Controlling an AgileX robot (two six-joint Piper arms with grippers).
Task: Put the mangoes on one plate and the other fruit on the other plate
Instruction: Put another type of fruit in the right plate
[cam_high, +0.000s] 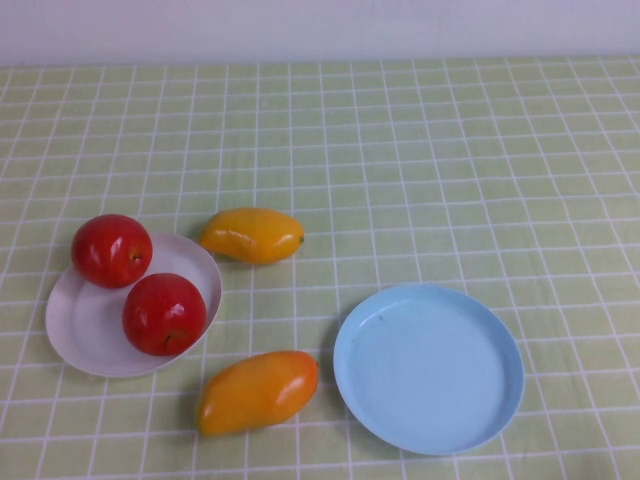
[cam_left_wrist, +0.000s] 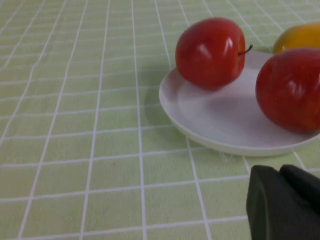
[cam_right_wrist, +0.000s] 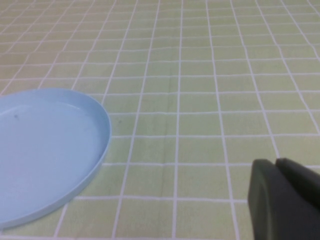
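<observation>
Nearest you, both claws hover above the table by its edge: the left gripper (cam_left_wrist: 285, 200) just short of the round white shallow plate (cam_high: 90, 330), the right gripper (cam_right_wrist: 285, 200) beside the round light blue rimmed plate (cam_high: 428, 368). Each is pressed together and holds nothing.

The apple step looks done: two shiny red apples (cam_high: 164, 313) (cam_high: 112, 250) lie on the white plate. The blue plate is bare, so the mangoes are your job now. The nearer glossy orange-yellow mango (cam_high: 257, 391) lies between the plates; the farther mango (cam_high: 252, 235) lies just right of the white plate's back edge. You will need to spread a claw and take the nearer mango across its narrow width.

Beyond, a green checked tablecloth (cam_high: 420, 150) runs to a pale wall (cam_high: 320, 25).
</observation>
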